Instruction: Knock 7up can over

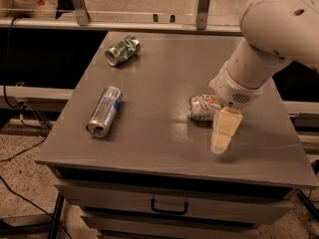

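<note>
Silver-white 7up can point(202, 107) lies on its side on the tabletop point(164, 68), just beside the gripper point(222, 136), and that is open.

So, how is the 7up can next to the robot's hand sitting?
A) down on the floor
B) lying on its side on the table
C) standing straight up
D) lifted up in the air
B: the 7up can lies on its side on the table, right beside the gripper, which is down low over the table's front right part.
</note>
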Tool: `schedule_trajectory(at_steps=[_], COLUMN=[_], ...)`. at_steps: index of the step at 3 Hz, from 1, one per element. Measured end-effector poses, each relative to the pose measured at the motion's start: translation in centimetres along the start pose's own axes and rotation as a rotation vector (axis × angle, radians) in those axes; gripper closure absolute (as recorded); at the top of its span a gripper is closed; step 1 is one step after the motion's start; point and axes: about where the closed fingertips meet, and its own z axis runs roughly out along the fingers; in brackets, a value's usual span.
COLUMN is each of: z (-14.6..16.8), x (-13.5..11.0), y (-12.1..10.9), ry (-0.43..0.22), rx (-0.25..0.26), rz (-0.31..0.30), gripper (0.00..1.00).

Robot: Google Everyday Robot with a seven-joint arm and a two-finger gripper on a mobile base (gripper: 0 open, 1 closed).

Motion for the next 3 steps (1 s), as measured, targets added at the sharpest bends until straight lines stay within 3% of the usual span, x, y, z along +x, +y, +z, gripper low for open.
schedule_trajectory(at_steps=[1, 3], z=[0.1, 2.4], x=[0.2, 3.8], y=[0.0, 0.2], ry=[-0.012, -0.203], rx=[0.002, 0.013], rz=[0.004, 0.071], gripper=[0.00, 0.00])
